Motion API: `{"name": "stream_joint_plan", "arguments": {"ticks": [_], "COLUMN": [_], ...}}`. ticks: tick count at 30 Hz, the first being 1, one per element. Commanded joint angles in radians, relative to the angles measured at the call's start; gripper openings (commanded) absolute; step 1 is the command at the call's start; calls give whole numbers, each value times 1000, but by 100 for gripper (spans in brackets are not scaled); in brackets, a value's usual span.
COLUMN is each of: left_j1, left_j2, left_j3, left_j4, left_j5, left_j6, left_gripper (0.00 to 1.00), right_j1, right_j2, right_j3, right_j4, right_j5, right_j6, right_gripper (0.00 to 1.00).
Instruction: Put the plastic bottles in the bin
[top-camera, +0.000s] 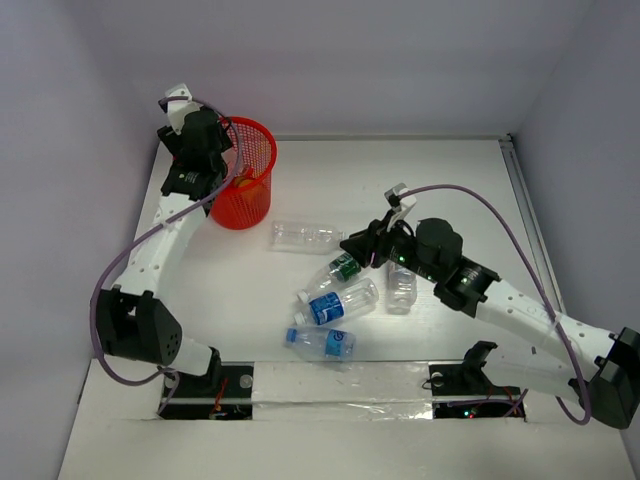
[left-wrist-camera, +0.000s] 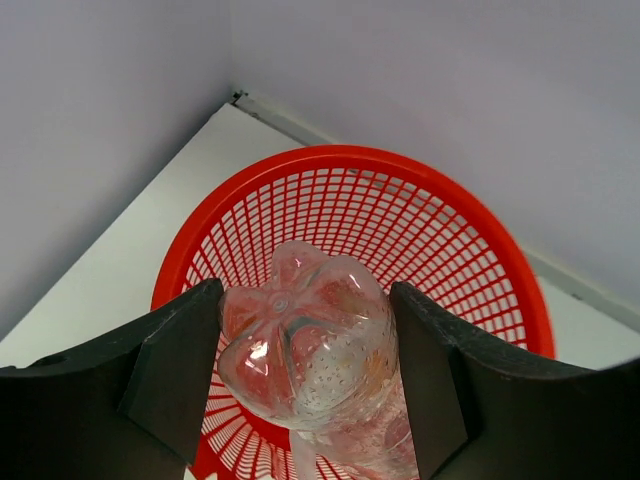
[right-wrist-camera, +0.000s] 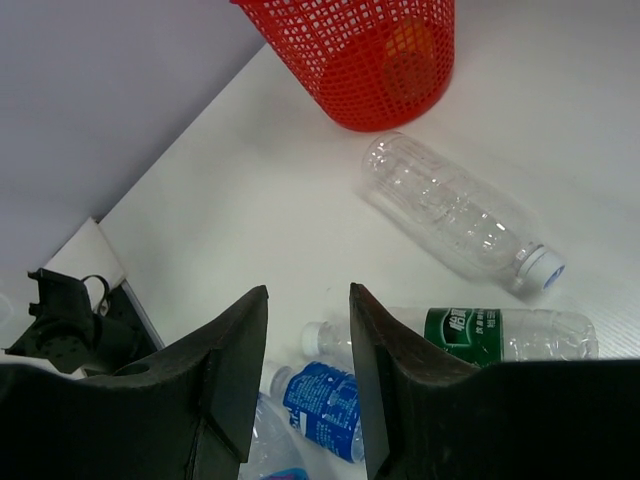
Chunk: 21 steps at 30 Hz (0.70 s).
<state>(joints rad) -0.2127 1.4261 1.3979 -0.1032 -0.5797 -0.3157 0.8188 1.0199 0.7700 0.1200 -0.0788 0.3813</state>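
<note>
- Left wrist view shows the left gripper clamped on the held bottle. It is clear, with no label that I can see, its petal-shaped base faces the camera, and a pad presses each flank.
- That bottle hangs directly over the mouth of the bin. Its long axis points down into the basket, and the red rim rings it on every side.
- The coming move turns on this alignment. I judge that simply spreading the fingers would drop it inside, with no sideways travel needed.
- The right gripper stands at a narrow gap with nothing between its fingers, poised above the table.
- The green-label bottle lies on its side just beside that gripper, cap toward the gap. Its long axis runs across the view, in line with the closing direction, so I expect a wrist turn before any grasp.
- The unlabelled bottle lies farther out, between the right gripper and the bin, and the blue-label bottle sits under the fingers.
- The right arm is the nearer one to all these loose bottles.
</note>
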Motion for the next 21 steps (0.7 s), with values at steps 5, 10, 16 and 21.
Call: {"name": "stream_joint_plan", "arguments": {"ticks": [5,10,16,21], "left_j1": [12,12,-17,-158], "left_j2": [39,-1,-133,-277], "left_j3": [44,18,-36,-177], "left_j4": [34,45,42,53], "left_j5": [-54,-16,96,210], "left_j6": [81,61,14,13], "left_gripper": [69,86,89,78], "right_j1": [3,3,3,-50], "right_j2": [3,29,62,69], "right_j3": [6,18,45,46], "right_j4": [17,-5,-63,-117], "right_j5": [40,89,212,284], "right_j6": [-4,-5,21,65], "right_gripper": [46,46,47,47]}}
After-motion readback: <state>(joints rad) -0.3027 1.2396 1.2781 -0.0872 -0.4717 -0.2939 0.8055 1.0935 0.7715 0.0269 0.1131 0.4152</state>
